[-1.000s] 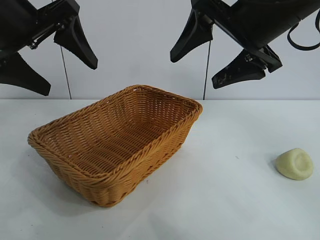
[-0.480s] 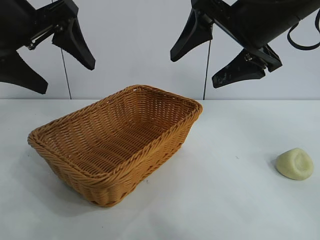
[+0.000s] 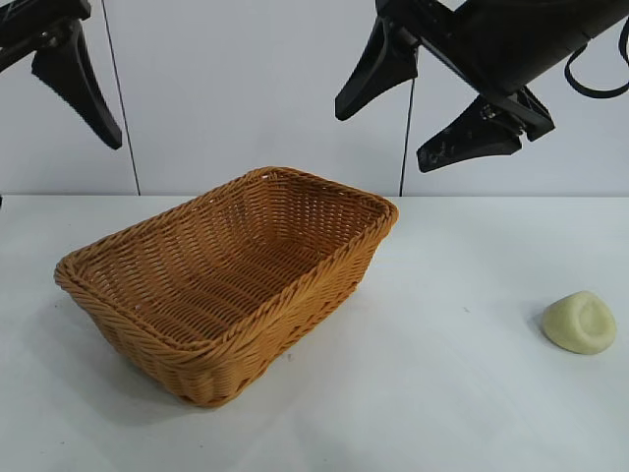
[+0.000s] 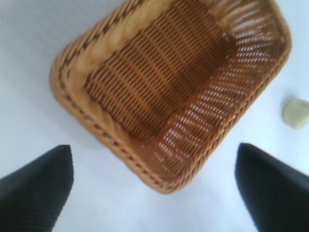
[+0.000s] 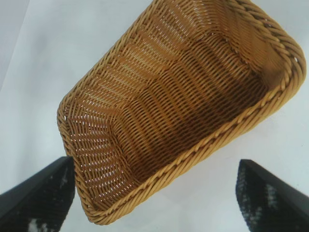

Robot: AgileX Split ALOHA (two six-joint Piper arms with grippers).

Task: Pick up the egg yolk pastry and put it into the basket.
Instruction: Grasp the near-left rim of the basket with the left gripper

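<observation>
Orange-brown wicker, that's the basket [image 3: 231,280] sitting on my white desk [image 3: 442,393], a bit toward my left side, nothing in it. The egg yolk pastry [image 3: 580,323] is way off on the right part of the desk, well apart from the basket, dimple face showing. My right end effector [image 3: 408,123] hangs high above the desk, over the gap behind the basket's far right corner, so the pastry lies well below it and off to the right. Its fingers are spread wide and hold nothing, touch nothing. My left end effector [image 4: 154,193] is up at the top left edge, only one finger [image 3: 79,84] showing from outside; from its wrist cam the fingers are wide apart too, empty, looking down at the basket.
</observation>
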